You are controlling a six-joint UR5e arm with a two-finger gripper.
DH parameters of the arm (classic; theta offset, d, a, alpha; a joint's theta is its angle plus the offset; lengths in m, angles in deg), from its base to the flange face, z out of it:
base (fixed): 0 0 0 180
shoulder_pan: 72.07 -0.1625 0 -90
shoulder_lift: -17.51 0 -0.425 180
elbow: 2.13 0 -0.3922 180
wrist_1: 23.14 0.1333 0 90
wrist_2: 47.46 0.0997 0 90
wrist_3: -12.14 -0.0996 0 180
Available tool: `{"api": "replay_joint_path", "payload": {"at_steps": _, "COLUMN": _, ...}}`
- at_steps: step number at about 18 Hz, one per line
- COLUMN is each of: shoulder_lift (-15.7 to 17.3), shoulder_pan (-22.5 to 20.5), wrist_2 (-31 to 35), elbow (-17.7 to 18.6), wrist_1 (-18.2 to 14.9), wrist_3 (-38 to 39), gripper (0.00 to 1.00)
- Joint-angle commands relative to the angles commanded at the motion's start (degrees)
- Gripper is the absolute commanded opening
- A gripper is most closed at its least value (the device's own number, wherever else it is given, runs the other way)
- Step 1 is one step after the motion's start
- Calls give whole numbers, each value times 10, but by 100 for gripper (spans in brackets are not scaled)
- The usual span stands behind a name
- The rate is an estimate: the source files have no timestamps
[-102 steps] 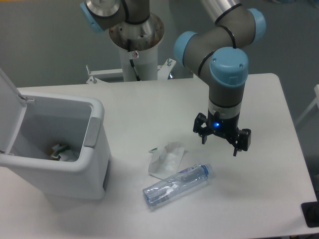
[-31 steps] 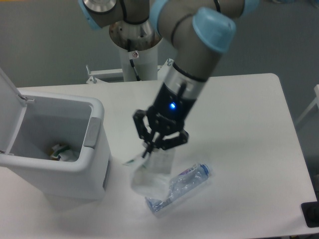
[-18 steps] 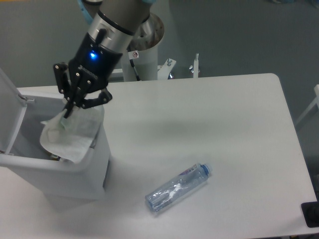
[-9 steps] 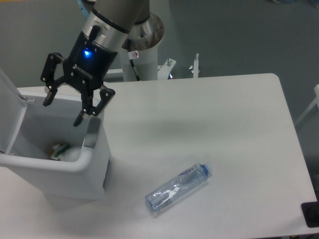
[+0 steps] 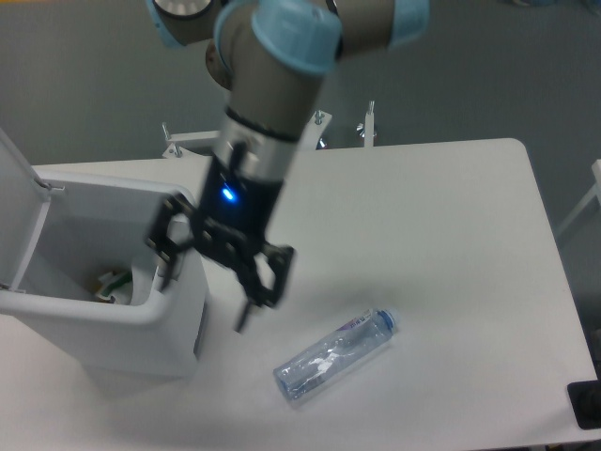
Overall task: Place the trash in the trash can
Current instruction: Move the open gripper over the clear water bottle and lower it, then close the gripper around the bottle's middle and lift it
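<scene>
A white table carries the trash can at its left side, lid swung up and back. Behind the table rises the arm's white pedestal, with small metal brackets at its foot. A dark object sits at the table's near right corner, cut off by the frame.

The gripper hangs just right of the trash can's right wall, partly overlapping its rim, with a blue light glowing on its wrist. Its fingers are spread wide apart and hold nothing. One finger stands in front of the can's rim, the other over bare table between the can and the bottle.

The bottle, clear and crushed, lies on its side on the table right of the can, well apart from it, its cap end pointing away up-right. Its bluish label bears print too small to read.

Inside the can, a white wrapper lies against the right wall, beside a small green-and-white scrap.
</scene>
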Motion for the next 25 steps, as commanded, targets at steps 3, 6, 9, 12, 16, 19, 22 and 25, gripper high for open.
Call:
{"api": "replay_joint_path", "payload": {"at_steps": 3, "shoulder_lift": -26, "shoulder_pan": -4, "wrist_2": 23, "elbow": 10, "wrist_1": -2, "wrist_3": -7, "gripper": 100}}
{"api": "replay_joint_path", "payload": {"at_steps": 6, "shoulder_lift": -55, "shoulder_pan": -4, "wrist_2": 24, "elbow": 19, "wrist_1": 0, "wrist_3": -19, "gripper": 100}}
{"api": "replay_joint_path", "payload": {"at_steps": 9, "shoulder_lift": -63, "shoulder_pan": -6, "wrist_2": 23, "elbow": 34, "wrist_1": 2, "wrist_3": -40, "gripper": 100}}
{"api": "replay_joint_path", "payload": {"at_steps": 12, "shoulder_lift": -80, "shoulder_pan": -3, "wrist_2": 25, "elbow": 44, "wrist_1": -10, "wrist_3": -57, "gripper": 100}}
{"api": "replay_joint_path", "payload": {"at_steps": 16, "shoulder_lift": -87, "shoulder_pan": 1, "wrist_2": 89, "elbow": 70, "wrist_1": -5, "wrist_3": -105, "gripper": 100}}
{"api": "replay_joint_path", "payload": {"at_steps": 19, "shoulder_lift": -97, "shoulder_pan": 10, "wrist_2": 105, "elbow": 67, "wrist_1": -10, "wrist_3": -132, "gripper": 100}}
{"api": "replay_joint_path", "payload": {"at_steps": 22, "shoulder_lift": -116, "shoulder_pan": 17, "wrist_2": 107, "elbow": 62, "wrist_1": -5, "wrist_3": -131, "gripper": 100}}
{"api": "replay_joint_path", "payload": {"at_steps": 25, "shoulder_lift": -136, "shoulder_pan": 24, "wrist_2": 107, "elbow": 46, "wrist_1": 0, "wrist_3": -128, "gripper": 100}}
